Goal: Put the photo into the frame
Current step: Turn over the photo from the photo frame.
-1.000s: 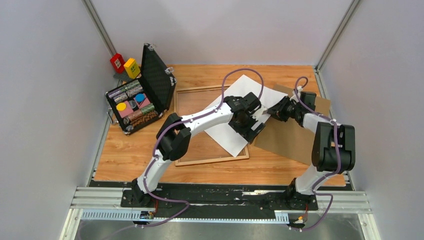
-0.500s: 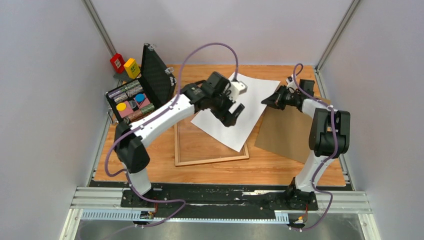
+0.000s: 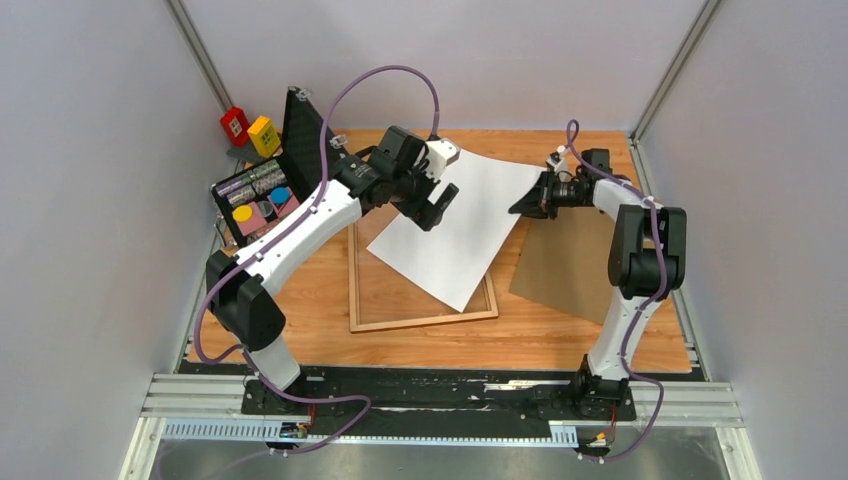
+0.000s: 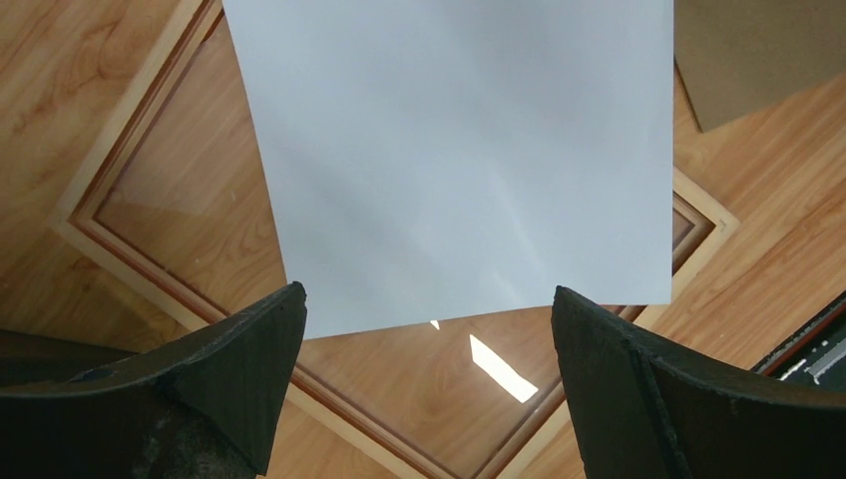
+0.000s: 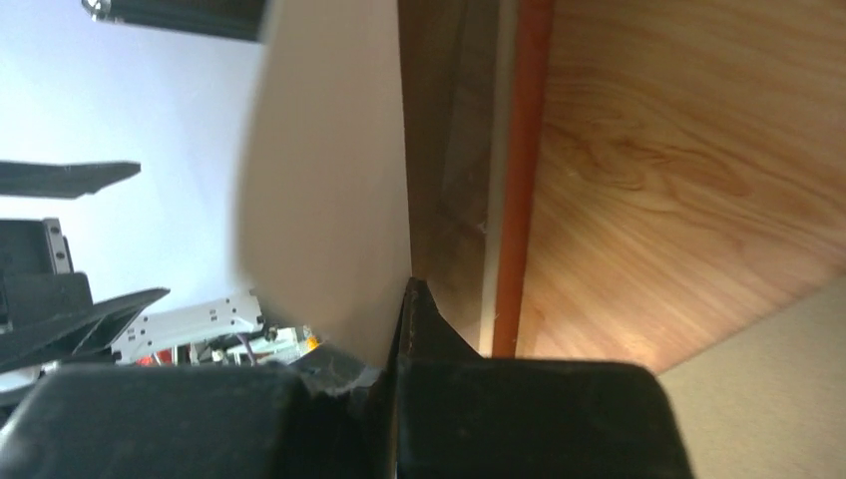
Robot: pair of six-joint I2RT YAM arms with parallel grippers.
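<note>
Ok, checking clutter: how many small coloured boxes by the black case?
2: red box and yellow box, side by side left of the case's lid; more may hide behind.

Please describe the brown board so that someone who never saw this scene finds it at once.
Look at the right side of the wooden table, just right of the frame. The board lies flat there. It is plain brown, with no rails like the frame and not white like the photo.

The left claw [image 3: 440, 207], earlier over the middle of the large white rectangular paper photo [image 3: 455, 235], now hangs wide open by its far left corner. The right claw [image 3: 522, 207] has pinched shut on the photo's right edge and moved slightly up and inward.
</note>
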